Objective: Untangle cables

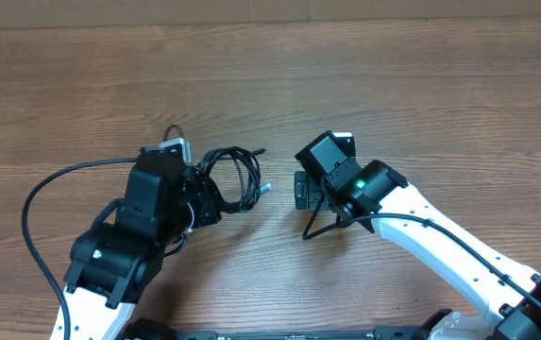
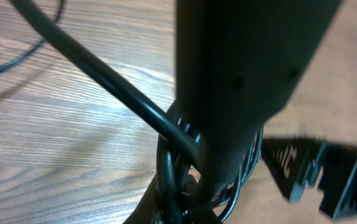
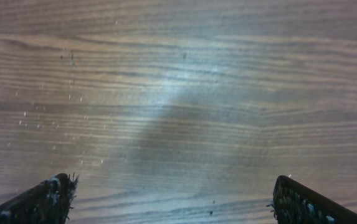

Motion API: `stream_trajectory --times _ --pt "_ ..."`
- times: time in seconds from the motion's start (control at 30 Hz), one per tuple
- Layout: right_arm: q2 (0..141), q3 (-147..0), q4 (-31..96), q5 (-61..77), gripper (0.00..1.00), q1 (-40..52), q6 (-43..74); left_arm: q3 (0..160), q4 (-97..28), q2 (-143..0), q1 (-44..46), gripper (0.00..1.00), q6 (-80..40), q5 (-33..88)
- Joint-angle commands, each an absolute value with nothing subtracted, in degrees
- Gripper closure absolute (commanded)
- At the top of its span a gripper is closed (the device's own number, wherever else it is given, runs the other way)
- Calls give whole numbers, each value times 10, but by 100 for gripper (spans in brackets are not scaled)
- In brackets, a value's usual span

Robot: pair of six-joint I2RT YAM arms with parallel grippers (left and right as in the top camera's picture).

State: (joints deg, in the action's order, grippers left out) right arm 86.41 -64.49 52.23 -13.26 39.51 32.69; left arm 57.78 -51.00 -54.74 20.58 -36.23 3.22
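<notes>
**Left tool clamps the cables, right tool waits wide apart**

Nearest the robot's base, the left arm reaches up from the lower left and the right arm from the lower right. The left tool (image 1: 204, 192) is closed on the cables (image 1: 240, 175), gripping the left edge of the bundle. Its wrist camera shows the dark closed tool (image 2: 209, 180) with black loops of the cables (image 2: 169, 168) crowded around its tip. The cables hang as a tangled coil above the table (image 1: 364, 85), between the two tools and nearer the left one. One end with a small pale plug (image 1: 265, 187) points toward the right tool (image 1: 304, 189), near it but apart. That tool stands wide and holds nothing; in its own camera the tool (image 3: 172, 193) shows both fingers (image 3: 50, 199) at the lower corners over bare table (image 3: 178, 93). Beyond lies only wood grain.
</notes>
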Motion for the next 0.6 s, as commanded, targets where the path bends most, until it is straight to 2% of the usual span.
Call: stream_trajectory --times 0.0,0.13,0.2,0.37,0.57 --pt "858 -649 522 -98 0 397 348 590 -503 -540 202 96 -414 -13" --pt "832 -649 522 -63 0 397 348 590 -510 -544 202 96 -401 -12" --pt "809 -649 522 -52 0 397 348 590 -512 -547 202 90 -396 -12" --pt "735 -649 529 -33 0 397 407 590 -508 -571 203 96 -399 43" --pt "640 -649 543 -30 0 397 500 590 -507 -640 203 96 -444 114"
